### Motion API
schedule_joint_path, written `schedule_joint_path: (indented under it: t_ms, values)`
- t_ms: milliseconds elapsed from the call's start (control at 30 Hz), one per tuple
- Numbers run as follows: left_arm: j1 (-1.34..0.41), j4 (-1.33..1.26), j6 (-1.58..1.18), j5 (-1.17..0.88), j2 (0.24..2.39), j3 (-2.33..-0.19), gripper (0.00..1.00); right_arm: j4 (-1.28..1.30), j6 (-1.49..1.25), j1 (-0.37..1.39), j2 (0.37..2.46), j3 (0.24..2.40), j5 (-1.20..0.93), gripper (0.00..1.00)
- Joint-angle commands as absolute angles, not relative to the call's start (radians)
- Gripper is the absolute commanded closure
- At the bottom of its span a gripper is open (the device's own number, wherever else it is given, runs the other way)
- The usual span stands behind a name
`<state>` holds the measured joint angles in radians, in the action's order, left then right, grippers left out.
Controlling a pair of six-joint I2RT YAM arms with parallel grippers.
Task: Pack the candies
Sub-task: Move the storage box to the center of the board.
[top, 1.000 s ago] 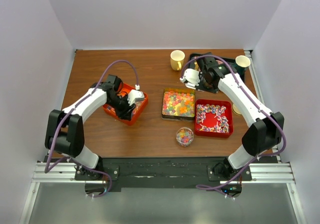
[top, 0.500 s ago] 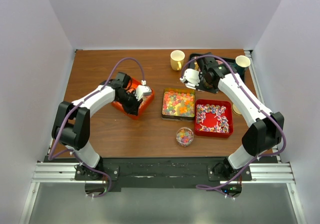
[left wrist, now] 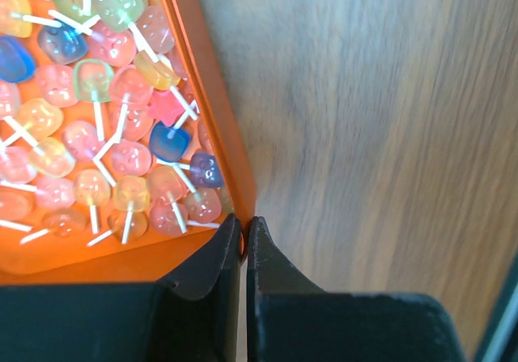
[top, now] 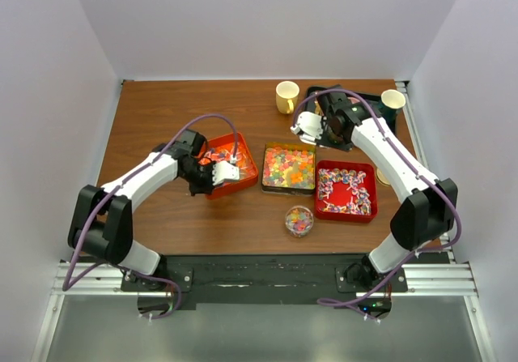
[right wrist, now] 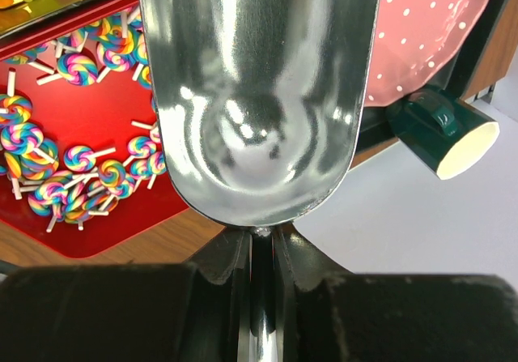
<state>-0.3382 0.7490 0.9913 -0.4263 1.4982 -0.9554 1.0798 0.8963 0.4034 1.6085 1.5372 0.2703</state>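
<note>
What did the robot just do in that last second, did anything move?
The left gripper closed onto the rim of the orange tray, which slid right toward the middle tray. The right gripper with its metal scoop, the middle tray and the red tray stayed put.

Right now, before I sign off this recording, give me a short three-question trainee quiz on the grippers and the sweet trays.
1. True or false: the left gripper is shut on the rim of the orange plastic tray of pastel lollipops.
2. What does the right gripper hold? A) a yellow mug B) a shiny metal scoop C) a pink dotted plate
3. Fill in: between the orange tray and the red plastic tray of swirl lollipops lies a dark square tray of glossy ____.
Key: 1 true; 2 B; 3 gummies.
</note>
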Motion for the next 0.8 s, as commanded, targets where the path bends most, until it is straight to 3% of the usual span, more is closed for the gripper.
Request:
schedule_joint_path:
  t_ms: [0, 233, 533, 767]
  values:
    - [-0.337, 0.789, 1.242, -0.296, 1.500, -0.891, 0.96, 1.072, 0.882, 0.400, 1.632, 1.592, 0.264, 1.00]
    - [-0.362, 0.733, 1.261, -0.333, 1.555, -0.925, 0.96, 1.098, 0.900, 0.402, 1.625, 1.600, 0.239, 1.00]
    - [-0.420, 0.638, 1.178, -0.411, 1.457, -0.851, 0.93, 1.127, 0.904, 0.425, 1.598, 1.580, 0.167, 1.00]
    - [-0.330, 0.611, 0.945, -0.448, 1.264, -0.877, 0.58, 1.118, 0.916, 0.463, 1.615, 1.600, 0.112, 1.00]
